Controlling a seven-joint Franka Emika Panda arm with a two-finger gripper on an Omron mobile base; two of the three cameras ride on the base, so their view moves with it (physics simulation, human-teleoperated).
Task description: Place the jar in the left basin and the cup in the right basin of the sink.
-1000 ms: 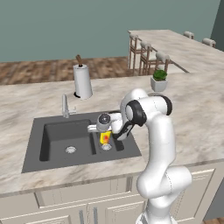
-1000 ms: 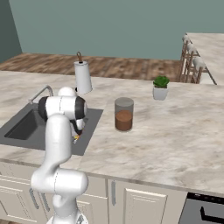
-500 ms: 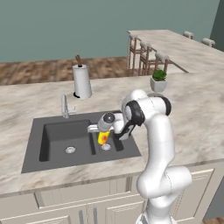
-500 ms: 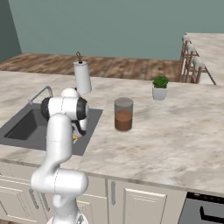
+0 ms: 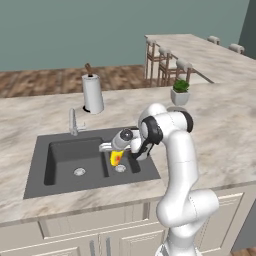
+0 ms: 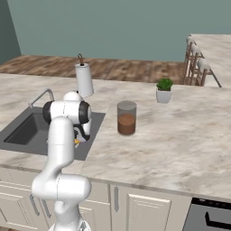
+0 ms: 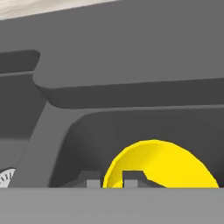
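Observation:
In the left base view my gripper point(image 5: 116, 154) is shut on the rim of the yellow cup point(image 5: 115, 159), which hangs low inside the narrow right basin point(image 5: 123, 175) just above its silver drain. The hand view shows the cup's point(image 7: 159, 164) open mouth, with its rim caught between my finger tips point(image 7: 131, 177), and the right basin's wall point(image 7: 131, 127) behind it. The wider left basin point(image 5: 75, 157) of the dark sink point(image 5: 40, 150) holds nothing. The brown and grey jar point(image 6: 127, 118) stands upright on the counter, right of the sink and away from my gripper.
A slim silver tap point(image 5: 74, 122) stands at the sink's back rim. A tall white paper-towel roll point(image 5: 93, 94) is behind it. A small potted plant point(image 6: 164, 90) sits on the counter behind the jar. Bar stools line the far counter.
My gripper has stayed at about the same height in the right basin with the cup still in it. The jar has not moved.

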